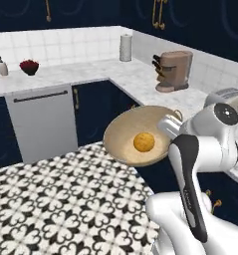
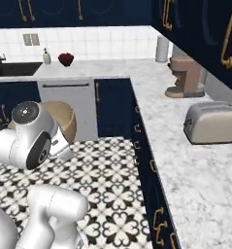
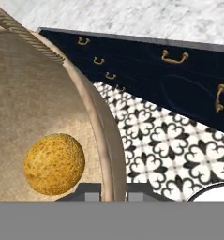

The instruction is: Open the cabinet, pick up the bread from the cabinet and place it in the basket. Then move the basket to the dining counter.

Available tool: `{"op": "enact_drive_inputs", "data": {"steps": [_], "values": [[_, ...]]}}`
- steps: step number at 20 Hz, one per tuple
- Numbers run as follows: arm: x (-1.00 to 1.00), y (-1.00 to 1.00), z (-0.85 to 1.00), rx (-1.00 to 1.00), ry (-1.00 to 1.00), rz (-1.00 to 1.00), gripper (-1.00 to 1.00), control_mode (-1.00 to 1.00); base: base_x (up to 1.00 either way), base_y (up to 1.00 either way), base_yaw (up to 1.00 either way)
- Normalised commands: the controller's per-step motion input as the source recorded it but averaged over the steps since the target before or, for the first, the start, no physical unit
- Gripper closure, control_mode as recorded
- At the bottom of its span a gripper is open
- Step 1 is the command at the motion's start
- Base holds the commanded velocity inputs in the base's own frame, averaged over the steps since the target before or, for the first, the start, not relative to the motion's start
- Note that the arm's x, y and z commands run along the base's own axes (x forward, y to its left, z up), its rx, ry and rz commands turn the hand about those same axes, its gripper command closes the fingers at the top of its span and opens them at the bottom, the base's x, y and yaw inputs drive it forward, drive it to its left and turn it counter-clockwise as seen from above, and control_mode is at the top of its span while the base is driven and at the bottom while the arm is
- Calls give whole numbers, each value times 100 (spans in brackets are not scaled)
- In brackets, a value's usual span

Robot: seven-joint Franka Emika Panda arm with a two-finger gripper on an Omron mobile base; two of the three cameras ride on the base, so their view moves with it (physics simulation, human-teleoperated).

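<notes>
The tan woven basket (image 1: 121, 133) hangs in the air over the patterned floor, tipped so that its inside faces the left base camera. The small golden bread (image 1: 144, 142) lies inside it, seen close in the hand view as the bread (image 3: 54, 163) against the basket's wall (image 3: 33, 93). My gripper (image 3: 112, 191) is shut on the basket's rim, one fingertip on each side of it. From the right base view the basket (image 2: 66, 119) peeks out behind my arm. The navy wall cabinet (image 1: 160, 12) hangs above the counter. The dining counter is out of view.
An L-shaped marble counter (image 1: 140, 79) over navy brass-handled fronts carries a coffee machine (image 1: 173, 69), a toaster (image 2: 209, 121), a paper roll (image 1: 125, 47) and a red bowl (image 1: 29, 66). A grey dishwasher (image 1: 43, 119) sits under it. Tiled floor (image 1: 65, 199) spreads below.
</notes>
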Motion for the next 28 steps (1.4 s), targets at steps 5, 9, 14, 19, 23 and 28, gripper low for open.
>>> {"op": "enact_drive_inputs", "data": {"steps": [5,9,14,19,23,28], "values": [[0,0,0,0,0,0,100,100,0,8,98],[0,0,0,0,0,0,100,100,0,2,96],[0,0,0,0,0,0,100,100,0,1,96],[0,0,0,0,0,0,100,100,0,1,92],[0,0,0,0,0,0,100,100,42,27,71],[0,0,0,0,0,0,100,100,100,4,40]]}}
